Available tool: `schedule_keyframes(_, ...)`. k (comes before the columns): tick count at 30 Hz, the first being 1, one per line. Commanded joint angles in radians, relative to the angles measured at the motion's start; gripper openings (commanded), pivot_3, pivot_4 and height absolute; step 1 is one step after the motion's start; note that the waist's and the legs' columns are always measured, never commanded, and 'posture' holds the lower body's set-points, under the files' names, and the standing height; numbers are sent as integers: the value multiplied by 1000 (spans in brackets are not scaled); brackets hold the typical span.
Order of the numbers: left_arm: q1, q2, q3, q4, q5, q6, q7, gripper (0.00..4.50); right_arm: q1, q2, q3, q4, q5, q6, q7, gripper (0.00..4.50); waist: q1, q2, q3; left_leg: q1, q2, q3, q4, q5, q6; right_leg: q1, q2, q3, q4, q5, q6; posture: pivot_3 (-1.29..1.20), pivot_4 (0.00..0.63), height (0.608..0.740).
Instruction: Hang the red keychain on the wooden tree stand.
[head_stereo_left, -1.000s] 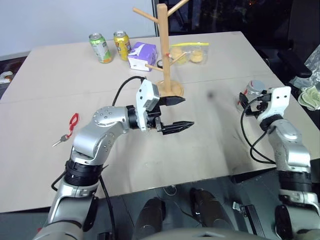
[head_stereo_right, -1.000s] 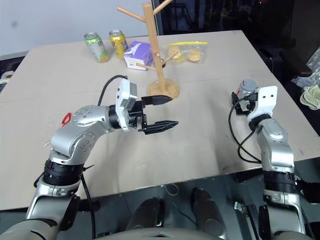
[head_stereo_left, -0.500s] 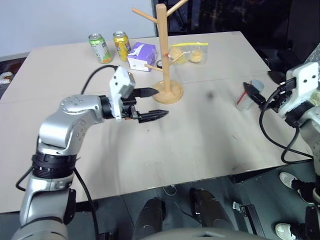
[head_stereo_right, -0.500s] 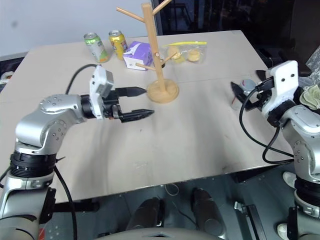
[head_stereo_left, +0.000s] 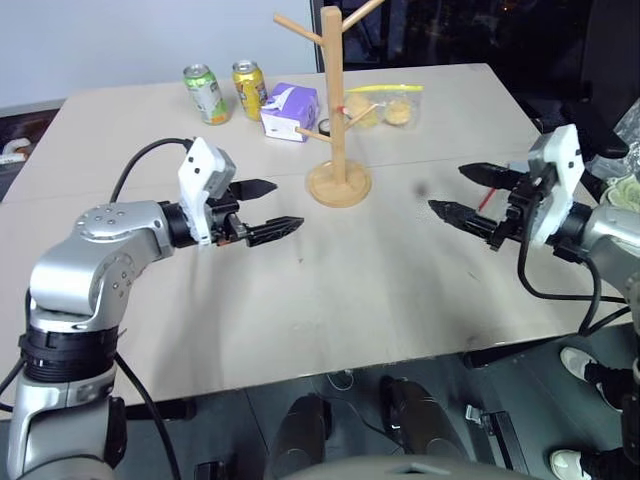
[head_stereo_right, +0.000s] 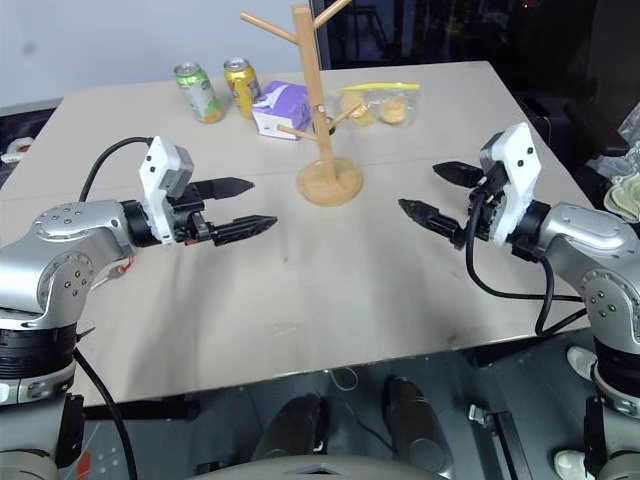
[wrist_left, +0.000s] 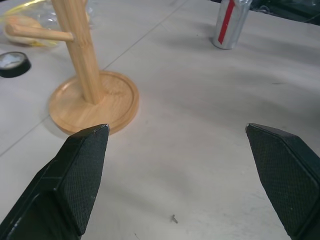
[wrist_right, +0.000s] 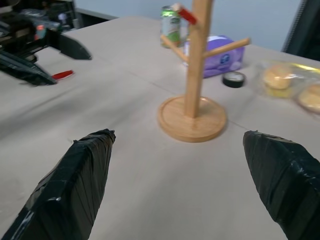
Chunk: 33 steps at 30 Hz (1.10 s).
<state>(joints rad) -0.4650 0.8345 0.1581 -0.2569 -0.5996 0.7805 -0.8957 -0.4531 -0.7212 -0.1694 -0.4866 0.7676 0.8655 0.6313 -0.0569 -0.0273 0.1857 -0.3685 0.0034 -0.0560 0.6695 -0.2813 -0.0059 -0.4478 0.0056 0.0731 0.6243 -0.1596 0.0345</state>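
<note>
Since it carries all the rest, counter (head_stereo_left: 380, 290): a pale beige top with a thin seam running across it by the stand's base.
Left claw (head_stereo_left: 287, 204): held above the counter on the robot's left, pointing toward the middle. Its two black fingers are spread wide with nothing between them.
Right claw (head_stereo_left: 447, 187): held above the counter on the robot's right, pointing back toward the left claw. Its fingers are also spread wide and empty.
Wooden tree stand (head_stereo_left: 330, 100): upright between the two claws and a little farther back. Its round disc base sits flat on the counter and its angled pegs branch off the pole.
Clear bag of buns (head_stereo_left: 385, 108): lies just beyond the stand, toward the robot's right.
Purple carton (head_stereo_left: 288, 110): stands just beyond the stand, toward the robot's left.
Green can (head_stereo_left: 205, 94): upright at the far left, near the carton.
Yellow can (head_stereo_left: 247, 88): upright between the green can and the carton.
Silver can with a red stripe (wrist_left: 229, 22): upright on the right side, behind the right claw.
Black tape roll (wrist_left: 12, 64): flat on the counter, near the stand's base.
Red keychain (wrist_right: 62, 75): lies flat on the counter at the robot's left, near the left claw but untouched by it. It is well apart from the stand and not on any peg.
</note>
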Motion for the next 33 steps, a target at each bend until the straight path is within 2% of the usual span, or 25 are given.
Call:
schedule_keyframes(1, 17, 18, 83, -1, -2, 3, 45, 4500, -10, -21, 16, -23, 5, -26, 52, 4397, -1, 0, 0, 0, 0, 0, 0, 0, 0, 0, 0, 0, 0, 0, 0, 0, 150, 740)
schedule_keyframes(3, 39, 14, 137, 56, 37, -32, 100, 4500, -29, -15, 49, -25, 7, -31, 81, 4397, -9, 0, 0, 1, 1, 0, 0, 0, 0, 0, 0, 0, 0, 0, 0, 0, 150, 740)
schedule_keyframes(7, 80, -28, 274, 206, 138, -102, 309, 4500, -101, 45, 132, -8, 0, -50, 100, 4397, -17, 0, 0, 2, 2, 1, 0, 0, 0, 0, 2, 0, 1, 0, 0, 0, 150, 740)
schedule_keyframes(13, 244, -81, 380, 213, 217, -130, 473, 4500, -174, 111, 202, 19, 6, -57, 158, 4397, 0, 0, 0, 0, 2, -2, -2, 0, 0, 0, 1, -2, 0, 0, 0, 0, 150, 740)
schedule_keyframes(17, 297, -127, 422, 207, 234, -97, 564, 4500, -194, 129, 223, 35, 0, -68, 189, 4397, 18, -1, 0, -3, 0, -3, 0, 0, 0, 0, -5, -5, -2, 1, 1, 0, 150, 740)
schedule_keyframes(24, 278, -155, 411, 266, 204, -34, 579, 4500, -205, 140, 234, 48, -8, -71, 218, 4397, 19, -2, 0, -2, -1, -4, 1, 0, 0, 0, -5, -6, 0, 1, 1, 0, 150, 740)
schedule_keyframes(33, 205, -135, 327, 417, 238, -92, 519, 4500, -211, 138, 228, 55, -10, -60, 219, 4397, 14, -2, 0, -1, -1, -4, 1, 0, 0, 0, -3, -6, 1, 1, 1, 0, 150, 740)
